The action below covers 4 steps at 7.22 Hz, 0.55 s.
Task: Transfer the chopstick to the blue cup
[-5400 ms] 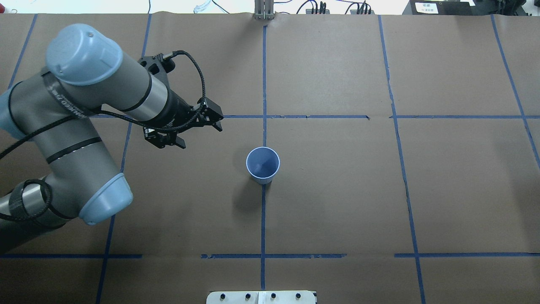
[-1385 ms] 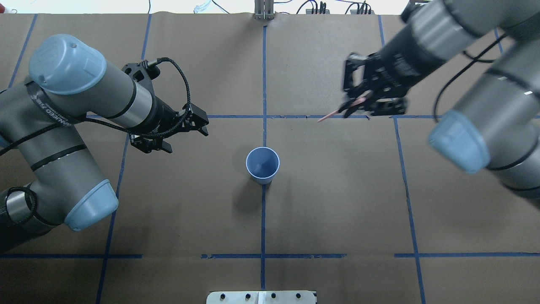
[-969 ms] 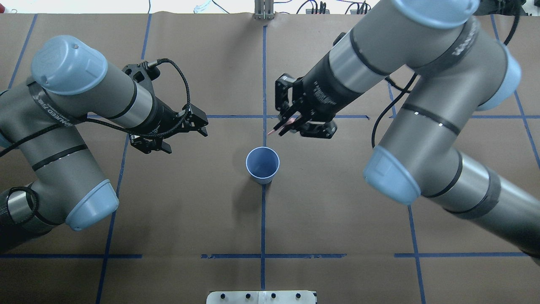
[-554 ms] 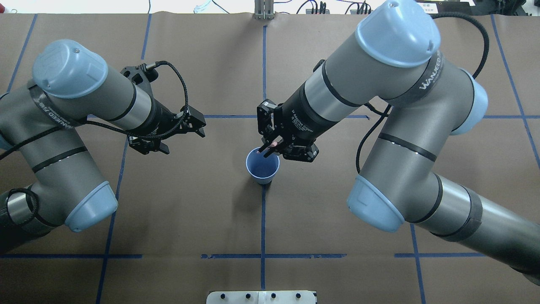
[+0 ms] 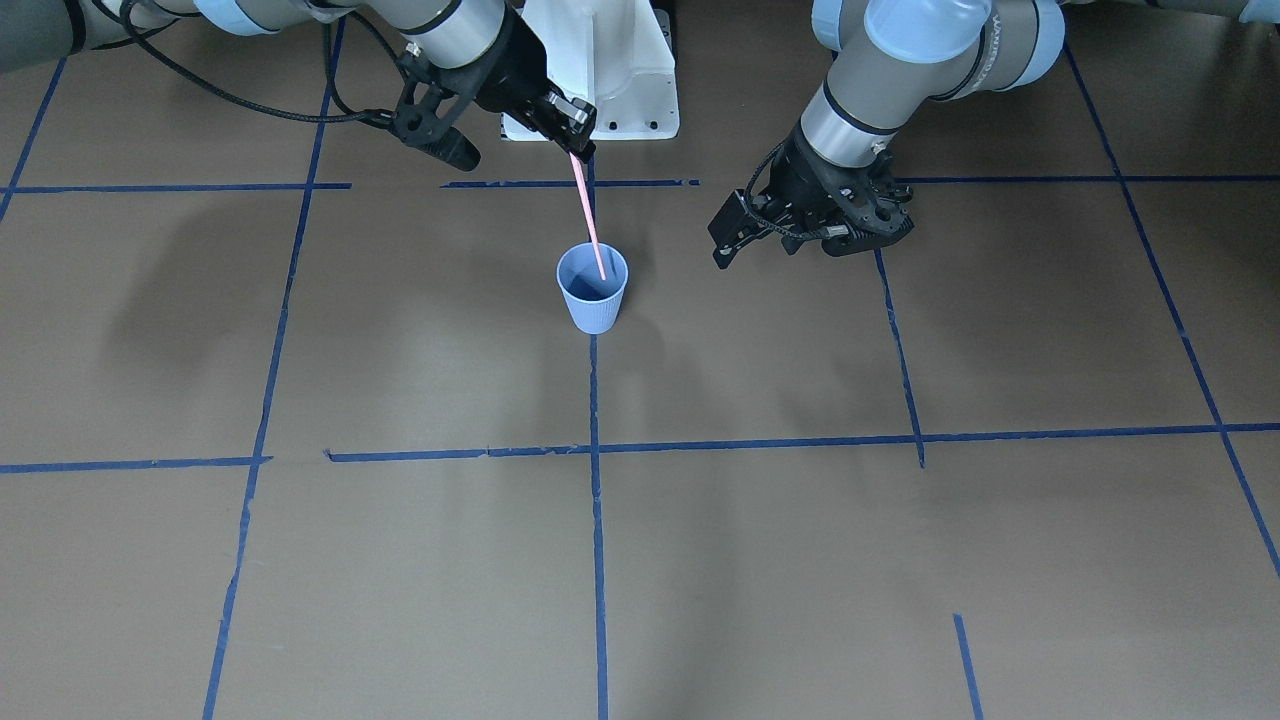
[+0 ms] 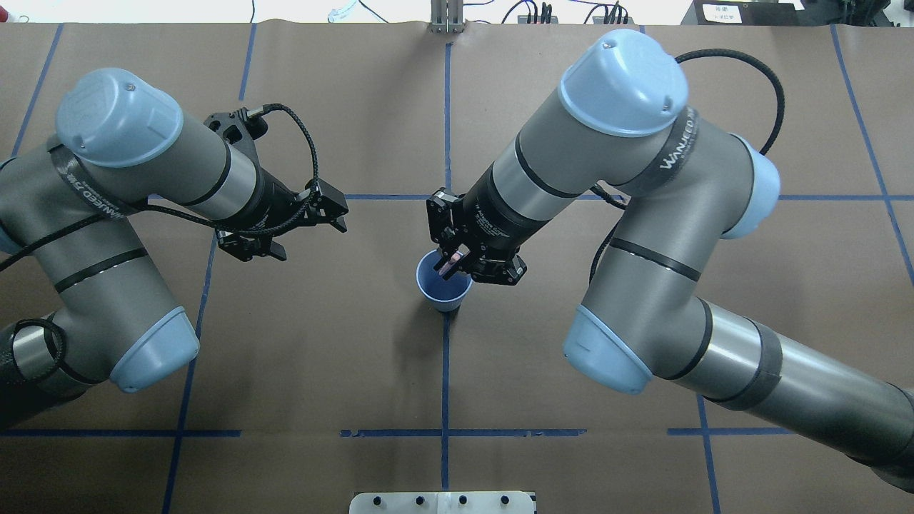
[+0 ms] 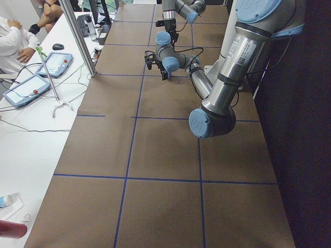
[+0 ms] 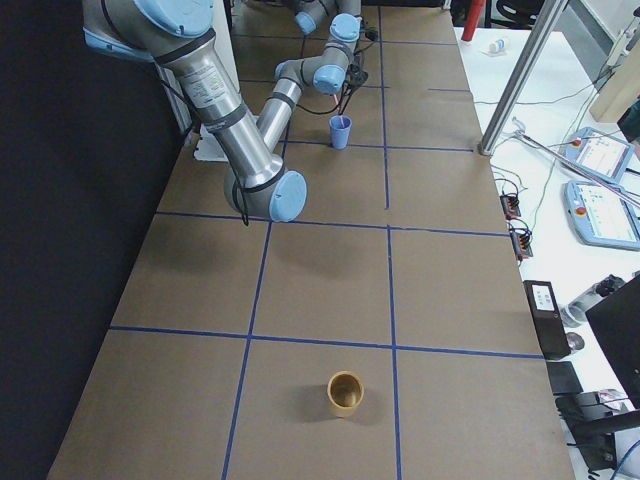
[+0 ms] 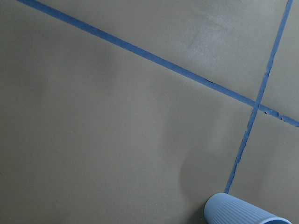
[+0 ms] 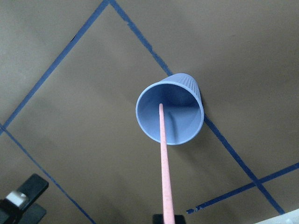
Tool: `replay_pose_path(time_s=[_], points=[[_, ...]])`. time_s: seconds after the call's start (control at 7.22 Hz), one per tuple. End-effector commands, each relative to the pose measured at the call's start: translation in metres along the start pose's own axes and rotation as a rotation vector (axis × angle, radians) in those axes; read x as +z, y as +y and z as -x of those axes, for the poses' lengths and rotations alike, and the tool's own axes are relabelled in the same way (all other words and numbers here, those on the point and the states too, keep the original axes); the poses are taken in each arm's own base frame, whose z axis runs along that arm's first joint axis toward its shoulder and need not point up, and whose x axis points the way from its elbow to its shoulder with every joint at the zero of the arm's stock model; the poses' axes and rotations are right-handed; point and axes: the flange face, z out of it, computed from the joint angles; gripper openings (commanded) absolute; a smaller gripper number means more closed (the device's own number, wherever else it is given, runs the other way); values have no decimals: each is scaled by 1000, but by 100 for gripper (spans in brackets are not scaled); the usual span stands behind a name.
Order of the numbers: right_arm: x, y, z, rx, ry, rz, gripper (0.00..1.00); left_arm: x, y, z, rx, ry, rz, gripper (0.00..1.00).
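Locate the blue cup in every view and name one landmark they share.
Front-facing: blue cup, upper centre.
Overhead: blue cup, centre.
Exterior left: cannot make it out.
Exterior right: blue cup, top centre.
Left wrist: blue cup, bottom-right corner.
Right wrist: blue cup, centre.
Shared landmark: the blue tape line under the cup.

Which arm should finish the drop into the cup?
Right. The right gripper holds the chopstick, tip inside the mouth of the blue cup. The left gripper is open, empty, off to one side.
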Motion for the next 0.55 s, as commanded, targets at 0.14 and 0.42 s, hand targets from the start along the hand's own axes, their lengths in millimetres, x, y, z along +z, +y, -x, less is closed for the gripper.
replay_pose_path(time_s=[0.14,0.42], points=[[7,-11,4,15,9,-21,100,-1,0,0,2,1,-2,100],[-53,-69,-38,22,-38,-95,100,-1,-3,39,81,-35,-2,100]])
